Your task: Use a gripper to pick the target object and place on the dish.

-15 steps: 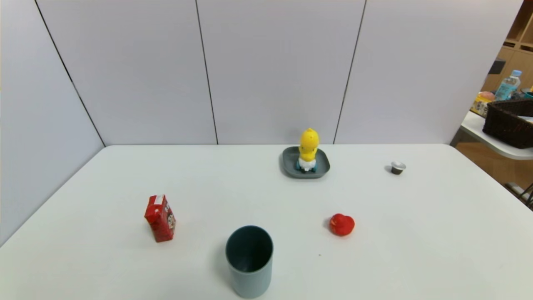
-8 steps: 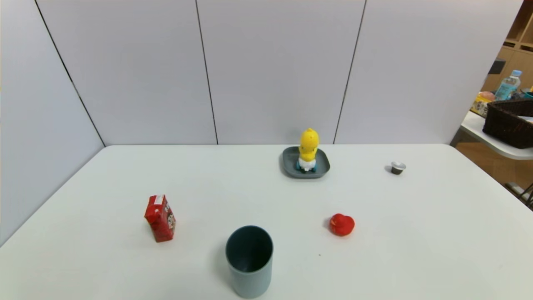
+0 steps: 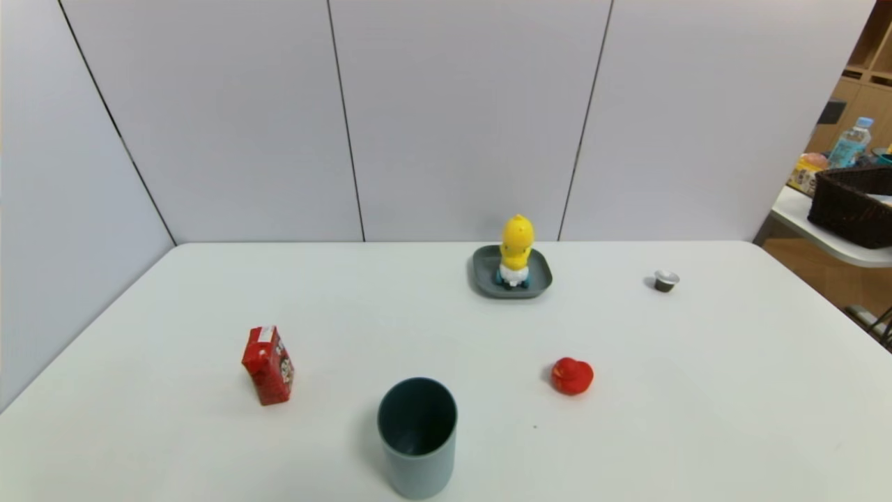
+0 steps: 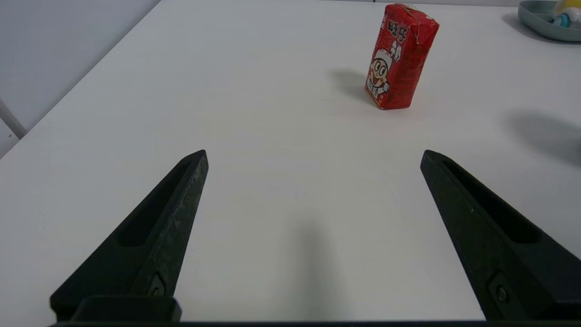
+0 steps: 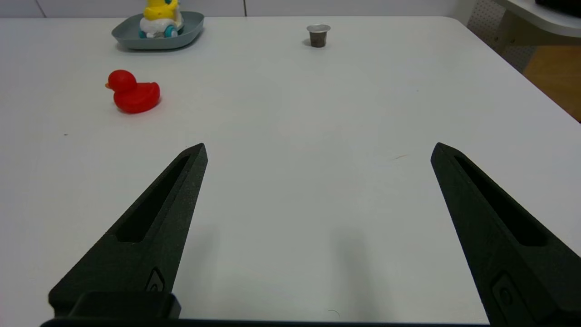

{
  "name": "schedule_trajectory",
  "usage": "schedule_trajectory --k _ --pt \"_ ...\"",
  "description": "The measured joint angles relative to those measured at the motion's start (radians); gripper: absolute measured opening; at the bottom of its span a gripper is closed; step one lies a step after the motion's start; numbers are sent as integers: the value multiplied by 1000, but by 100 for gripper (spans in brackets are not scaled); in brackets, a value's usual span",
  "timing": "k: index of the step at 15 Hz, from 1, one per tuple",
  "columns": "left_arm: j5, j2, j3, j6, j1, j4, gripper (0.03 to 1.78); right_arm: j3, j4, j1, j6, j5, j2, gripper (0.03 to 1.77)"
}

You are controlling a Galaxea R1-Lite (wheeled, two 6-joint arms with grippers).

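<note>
Wrist views show left end effector (image 4: pixel 314 152) and right end effector (image 5: pixel 320 145) spread wide, gripping nothing

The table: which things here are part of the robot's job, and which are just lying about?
Part of the job:
- toy figure, standing on the dish
- dish
- a gripper; both are open and empty

Just lying about:
- red carton
- cup
- duck
- pod

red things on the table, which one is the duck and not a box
The red duck is the rounded one on the robot's right, nearer the dish; the other, the upright red carton, is boxy with printed sides.
</note>
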Motion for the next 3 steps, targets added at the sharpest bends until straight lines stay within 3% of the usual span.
schedule_trajectory --k 3 --pt "0 0 0 0 0 0 169 0 0 0 1 -1 0 171"
